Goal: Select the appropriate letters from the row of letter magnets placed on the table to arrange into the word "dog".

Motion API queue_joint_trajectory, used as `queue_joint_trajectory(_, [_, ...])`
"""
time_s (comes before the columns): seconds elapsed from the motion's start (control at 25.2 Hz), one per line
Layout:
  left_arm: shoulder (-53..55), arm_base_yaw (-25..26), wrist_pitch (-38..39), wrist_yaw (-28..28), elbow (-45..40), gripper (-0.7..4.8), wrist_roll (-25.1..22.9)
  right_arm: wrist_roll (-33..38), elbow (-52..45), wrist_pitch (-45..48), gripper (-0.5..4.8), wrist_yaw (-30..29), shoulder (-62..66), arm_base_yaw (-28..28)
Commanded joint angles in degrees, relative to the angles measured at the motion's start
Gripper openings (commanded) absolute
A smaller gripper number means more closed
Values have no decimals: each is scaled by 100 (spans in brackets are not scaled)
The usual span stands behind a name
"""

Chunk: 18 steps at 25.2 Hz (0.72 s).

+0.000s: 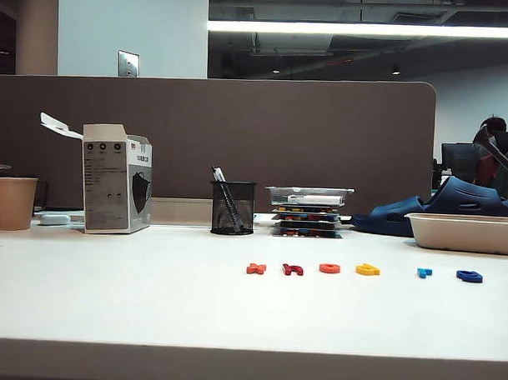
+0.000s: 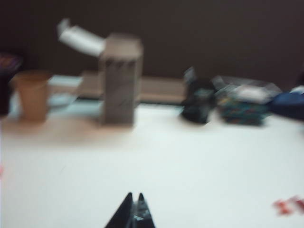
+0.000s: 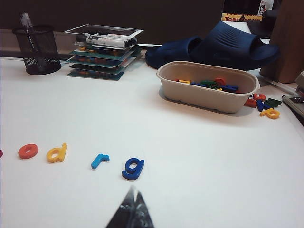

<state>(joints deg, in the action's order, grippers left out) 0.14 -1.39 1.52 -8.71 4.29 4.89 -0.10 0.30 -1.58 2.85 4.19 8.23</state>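
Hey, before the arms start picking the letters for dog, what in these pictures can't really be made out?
- Left wrist view: all blurred; the red letter at the edge is unreadable. Left gripper looks shut.
- Right wrist view: the row is cut off past the orange ring; the right gripper shows only its shut tip.
- Exterior view: neither gripper appears; the low angle flattens the yellow letter and dark blue letter.
- The bowl's letters overlap.

Smooth matt white tabletop (image 1: pixel 108 302); glossy plastic letters (image 3: pixel 80 156); black wire-mesh metal pen cup (image 1: pixel 232 208); matt paper cup (image 1: pixel 13 202); pulpy fibre tray (image 3: pixel 207 97).
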Motion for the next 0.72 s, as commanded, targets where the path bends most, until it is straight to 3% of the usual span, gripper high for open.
queue_joint_trajectory(0.04, [0, 4, 372, -579, 603, -6, 33, -13, -31, 52, -5, 0, 4, -7])
queue_joint_trajectory(0.28, [131, 2, 1558, -1338, 1779, -6, 273, -13, -31, 52, -5, 0, 4, -4])
queue_joint_trajectory(0.36, [428, -4, 2098, -1624, 2564, -6, 457, -13, -31, 52, -6, 0, 4, -4])
queue_joint_trajectory(0.48, [1239, -4, 2865, -1810, 3740, -6, 815, -13, -31, 52, -6, 0, 4, -7])
queue_joint_trajectory(0.72, [2667, -179, 4009, -2050, 5252, -6, 1279, -13, -31, 52, -6, 0, 4, -7])
